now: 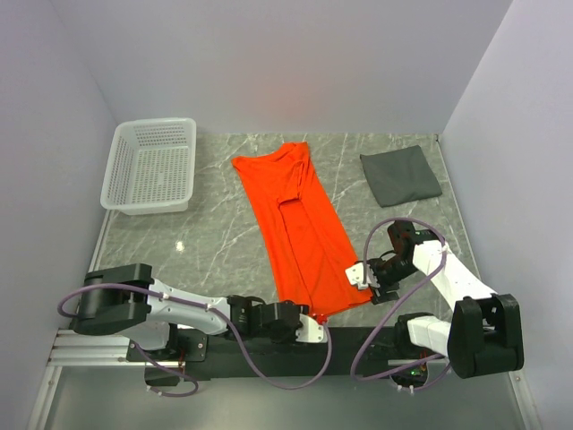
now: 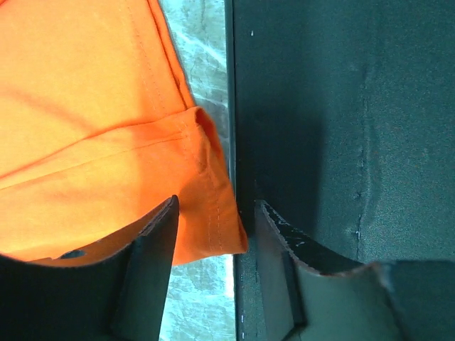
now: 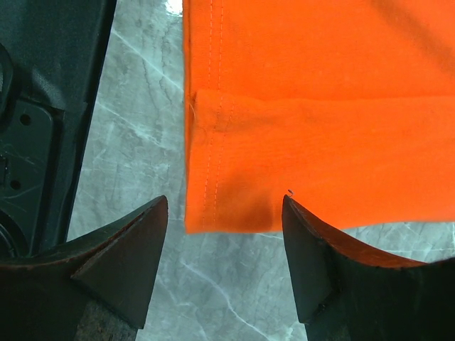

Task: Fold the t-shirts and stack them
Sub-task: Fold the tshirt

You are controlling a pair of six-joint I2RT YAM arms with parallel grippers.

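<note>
The orange t-shirt (image 1: pixel 300 228) lies folded into a long strip, running from the back middle of the table to the front. The dark grey t-shirt (image 1: pixel 400 175) lies folded at the back right. My left gripper (image 1: pixel 315 330) sits low at the strip's near left hem corner by the table's front edge. In the left wrist view the orange cloth (image 2: pixel 92 142) has its corner between the parted fingers of the left gripper (image 2: pixel 217 206), with a gap to the right finger. My right gripper (image 1: pixel 363 278) is at the near right hem corner. In its wrist view, the orange hem (image 3: pixel 320 106) lies just ahead of the open right gripper (image 3: pixel 224 202).
A white lattice basket (image 1: pixel 152 166) stands at the back left. The black front rail (image 2: pixel 320 142) runs right beside the left gripper's right finger. Grey walls close in the table on three sides.
</note>
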